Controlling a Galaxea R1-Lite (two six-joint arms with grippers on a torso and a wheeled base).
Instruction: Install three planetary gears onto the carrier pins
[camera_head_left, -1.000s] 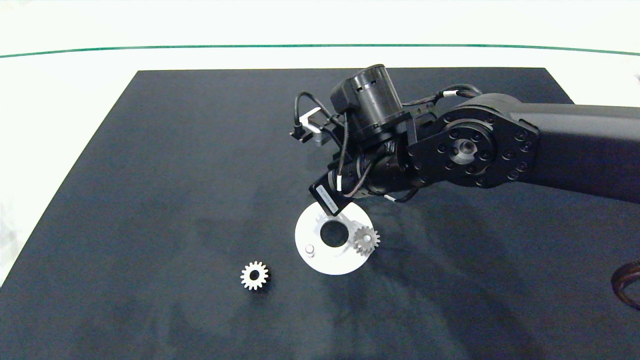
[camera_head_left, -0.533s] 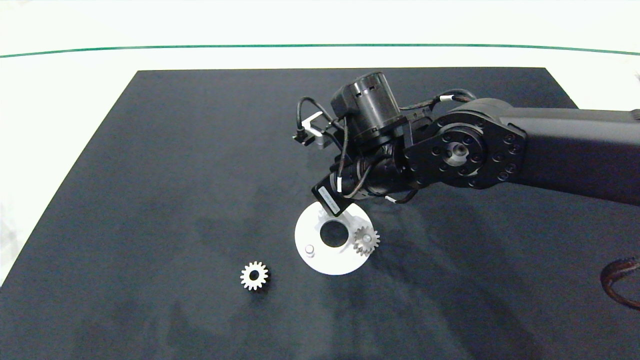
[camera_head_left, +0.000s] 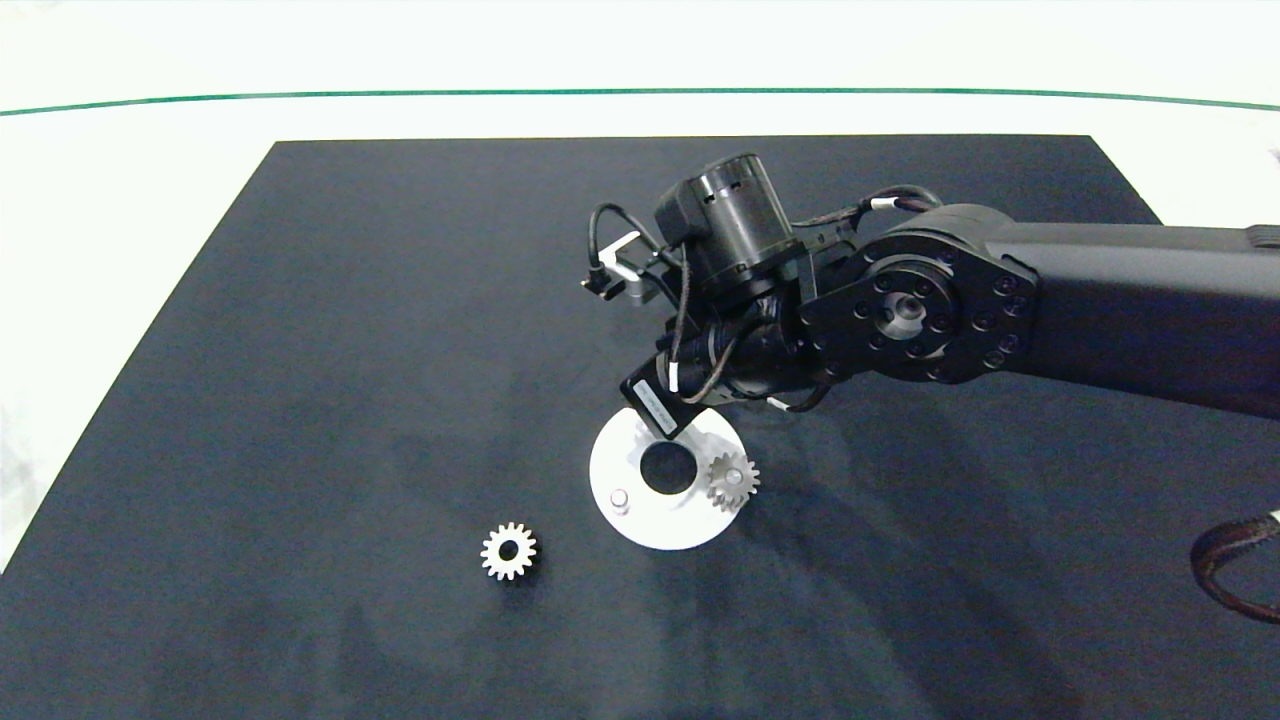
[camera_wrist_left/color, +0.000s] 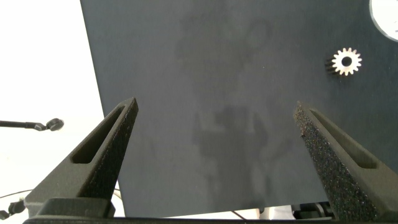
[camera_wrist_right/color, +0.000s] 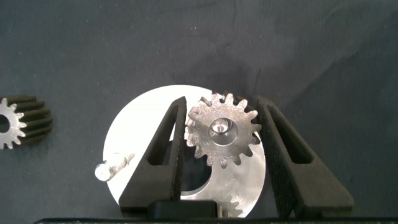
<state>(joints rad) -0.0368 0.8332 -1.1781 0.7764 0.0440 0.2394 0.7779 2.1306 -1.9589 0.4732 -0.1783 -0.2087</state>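
The white disc (camera_head_left: 650, 520) lies mid-mat and carries the carrier pins. One planetary gear (camera_head_left: 732, 478) sits on its right pin, and another pin (camera_head_left: 620, 497) stands bare. My right gripper (camera_wrist_right/color: 222, 102) is over the disc's far side, under the wrist in the head view. It is shut on a second planetary gear (camera_wrist_right/color: 222, 134), whose bore shows a pin tip. The bare pin (camera_wrist_right/color: 115, 167) stands beside it. A third gear (camera_head_left: 509, 551) lies loose on the mat to the disc's left and also shows as the gear (camera_wrist_left/color: 346, 61). My left gripper (camera_wrist_left/color: 214, 112) hangs open near the mat's left edge.
The black mat (camera_head_left: 350, 350) lies on a white table (camera_head_left: 120, 180) with a green line along the far side. A dark cable loop (camera_head_left: 1235, 575) lies at the mat's right edge. The right arm (camera_head_left: 1100, 300) spans the mat's right half.
The right arm's wrist has shifted slightly left and down over the disc. The disc, the mounted gear and the loose gear have not moved.
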